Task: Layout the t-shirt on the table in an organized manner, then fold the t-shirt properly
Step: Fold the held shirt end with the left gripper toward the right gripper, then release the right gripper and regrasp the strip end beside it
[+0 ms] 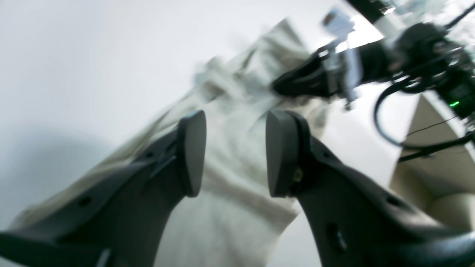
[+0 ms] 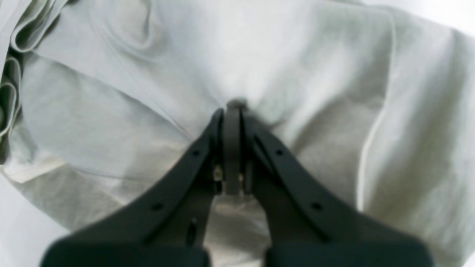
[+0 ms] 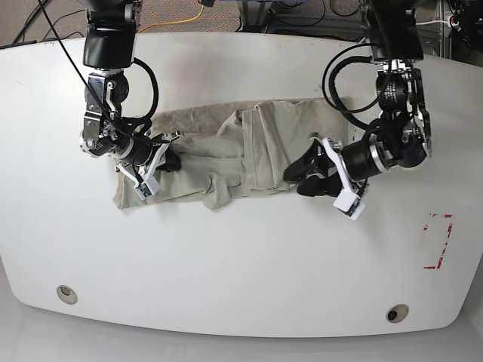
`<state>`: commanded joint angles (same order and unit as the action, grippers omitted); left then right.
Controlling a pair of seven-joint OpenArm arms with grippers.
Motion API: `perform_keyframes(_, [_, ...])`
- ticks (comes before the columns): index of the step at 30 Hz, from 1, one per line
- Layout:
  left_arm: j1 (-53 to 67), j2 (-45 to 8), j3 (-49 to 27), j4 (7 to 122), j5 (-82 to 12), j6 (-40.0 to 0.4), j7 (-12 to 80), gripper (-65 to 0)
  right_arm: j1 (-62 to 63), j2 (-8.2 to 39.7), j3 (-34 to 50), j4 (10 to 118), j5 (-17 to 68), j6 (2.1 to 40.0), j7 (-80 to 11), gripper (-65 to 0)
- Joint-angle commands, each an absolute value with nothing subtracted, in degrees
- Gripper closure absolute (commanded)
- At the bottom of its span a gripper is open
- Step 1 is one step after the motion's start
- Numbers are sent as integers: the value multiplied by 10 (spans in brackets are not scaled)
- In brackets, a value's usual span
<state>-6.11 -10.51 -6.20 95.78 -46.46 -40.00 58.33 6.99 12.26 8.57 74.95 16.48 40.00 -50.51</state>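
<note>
The beige t-shirt (image 3: 226, 151) lies crumpled in a long band across the middle of the white table (image 3: 241, 264). In the base view my right gripper (image 3: 172, 162) is at the shirt's left part. The right wrist view shows that gripper (image 2: 233, 105) shut on a pinch of the cloth (image 2: 259, 55). My left gripper (image 3: 296, 181) hovers at the shirt's right end. Seen from the left wrist, it (image 1: 235, 152) is open with nothing between its fingers, and the wrinkled t-shirt (image 1: 230, 185) lies below them.
A red tape rectangle (image 3: 438, 241) marks the table near its right edge. Two round grommet holes (image 3: 66, 293) (image 3: 397, 312) sit near the front edge. Cables and the other arm (image 1: 371, 63) show in the left wrist view.
</note>
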Motion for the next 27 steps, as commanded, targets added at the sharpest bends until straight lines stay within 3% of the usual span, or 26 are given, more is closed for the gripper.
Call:
perform_keyframes(13, [-61, -116, 0, 881, -358, -400, 515, -250, 71, 118, 86, 749, 165, 400, -505, -6])
perform_keyframes(27, [10, -138, 0, 938, -279, -400, 498, -242, 73, 118, 86, 750, 165, 400, -504, -6])
